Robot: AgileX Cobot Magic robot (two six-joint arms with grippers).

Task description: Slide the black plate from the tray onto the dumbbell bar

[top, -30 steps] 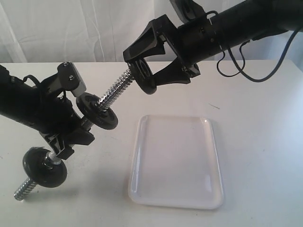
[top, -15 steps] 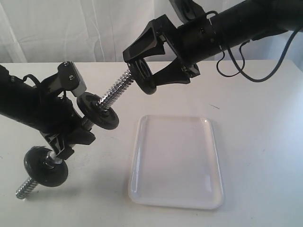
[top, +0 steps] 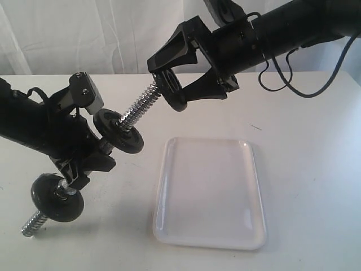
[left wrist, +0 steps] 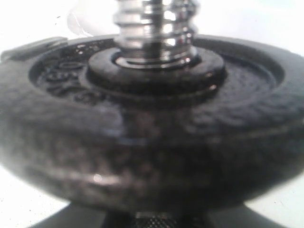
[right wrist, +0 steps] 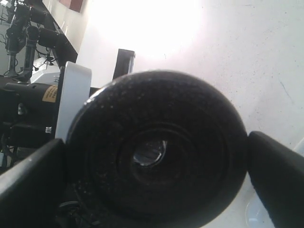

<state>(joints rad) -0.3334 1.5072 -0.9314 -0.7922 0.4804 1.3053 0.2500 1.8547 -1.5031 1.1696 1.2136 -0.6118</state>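
Dumbbell bar (top: 138, 107) and left gripper (top: 83, 161) have nudged slightly right. Black plate (top: 172, 91) has barely shifted: it is airborne above the tray (top: 210, 140), pinched by its rim in the right gripper (top: 169, 86), hole at the bar's threaded tip. Left gripper clamps the bar between its two discs (top: 119, 132).

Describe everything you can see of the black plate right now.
The black plate is a small round disc, matte black, pebbled, with a raised ring around its centre hole. The right gripper clamps its rim, holding it on edge in the air, off the tray. The threaded end of the dumbbell bar meets the hole; chrome shows through it in the right wrist view.
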